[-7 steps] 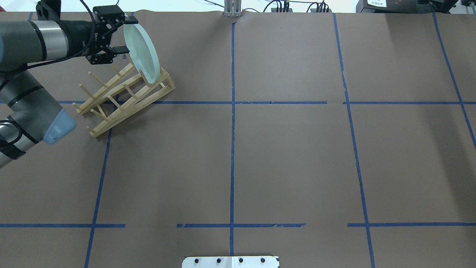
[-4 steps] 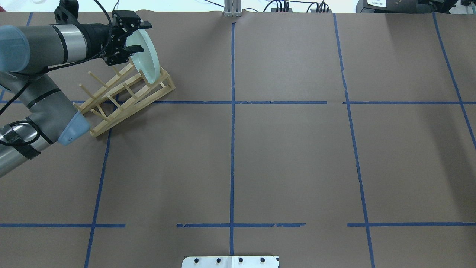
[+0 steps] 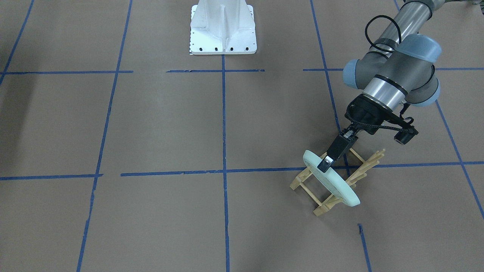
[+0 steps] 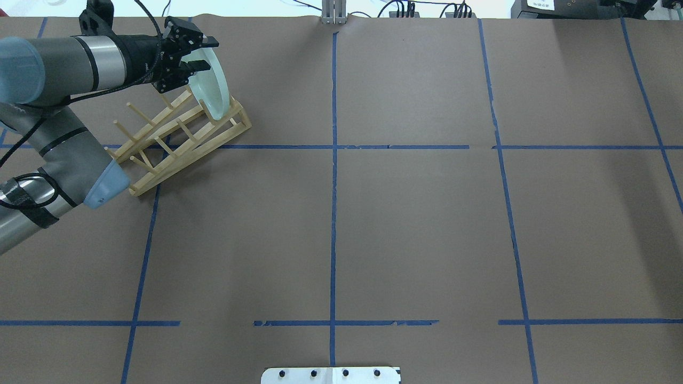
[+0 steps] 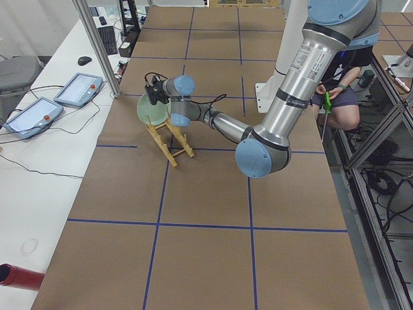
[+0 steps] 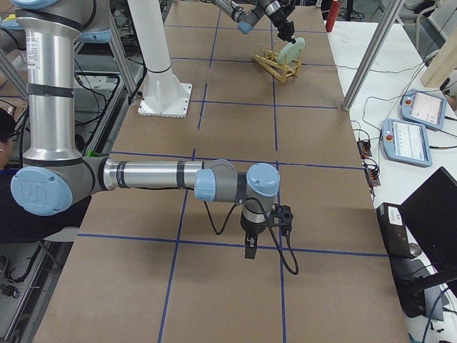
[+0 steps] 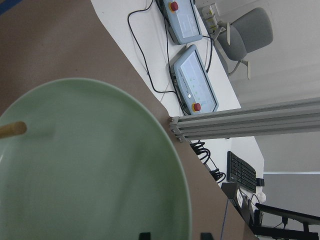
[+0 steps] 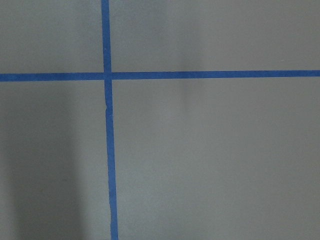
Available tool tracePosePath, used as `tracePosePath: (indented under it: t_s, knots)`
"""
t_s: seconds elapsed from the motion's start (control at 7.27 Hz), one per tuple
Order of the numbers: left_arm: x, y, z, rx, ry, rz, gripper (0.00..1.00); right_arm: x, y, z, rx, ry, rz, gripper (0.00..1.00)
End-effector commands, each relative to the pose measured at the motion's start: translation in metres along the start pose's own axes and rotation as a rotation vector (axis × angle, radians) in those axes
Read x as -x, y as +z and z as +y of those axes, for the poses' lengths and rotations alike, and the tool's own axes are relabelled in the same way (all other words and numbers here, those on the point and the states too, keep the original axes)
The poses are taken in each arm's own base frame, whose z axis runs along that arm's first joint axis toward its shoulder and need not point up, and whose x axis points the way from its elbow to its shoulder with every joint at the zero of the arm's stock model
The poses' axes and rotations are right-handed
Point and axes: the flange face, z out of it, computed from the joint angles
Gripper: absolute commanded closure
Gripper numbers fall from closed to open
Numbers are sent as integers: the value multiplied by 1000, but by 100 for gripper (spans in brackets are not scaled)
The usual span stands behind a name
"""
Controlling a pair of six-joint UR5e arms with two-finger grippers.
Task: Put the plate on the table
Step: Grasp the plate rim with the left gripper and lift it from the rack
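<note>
The pale green plate (image 4: 214, 88) stands on edge at the far end of the wooden peg rack (image 4: 176, 140), at the far left of the brown table (image 4: 416, 224). My left gripper (image 4: 206, 52) is at the plate's top rim, one finger on each side, with a narrow gap still showing. The left wrist view shows the plate's (image 7: 90, 170) inner face filling the lower left of the frame, its rim between the two fingertips (image 7: 145, 235). The plate (image 3: 334, 183) rests in the rack (image 3: 323, 202). My right gripper (image 6: 248, 251) hangs low over the table far from the plate; it is open.
The white robot base (image 3: 223, 30) is at the robot's side of the table. An aluminium post (image 5: 97, 45) and teach pendants (image 5: 77, 87) stand just beyond the far table edge by the rack. A seated person (image 5: 342, 97) is beside the robot.
My left gripper has moved forward over the plate's top rim and its jaws have narrowed around it. The plate and rack have not moved.
</note>
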Motion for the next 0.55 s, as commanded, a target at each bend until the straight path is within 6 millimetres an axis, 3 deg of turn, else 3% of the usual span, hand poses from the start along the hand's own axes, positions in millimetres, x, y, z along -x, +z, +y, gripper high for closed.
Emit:
tracePosePath:
  t_s: [0.0,0.14,0.41]
  knots:
    - [-1,-7,-3,10,69,28,100,0,0,0,-1,2,0,0]
    - [-11,-15,-11,2,70,63,100,0,0,0,0,-1,0,0]
    - [-9,-31,-11,27,13,144,100,0,0,0,-1,0,0,0]
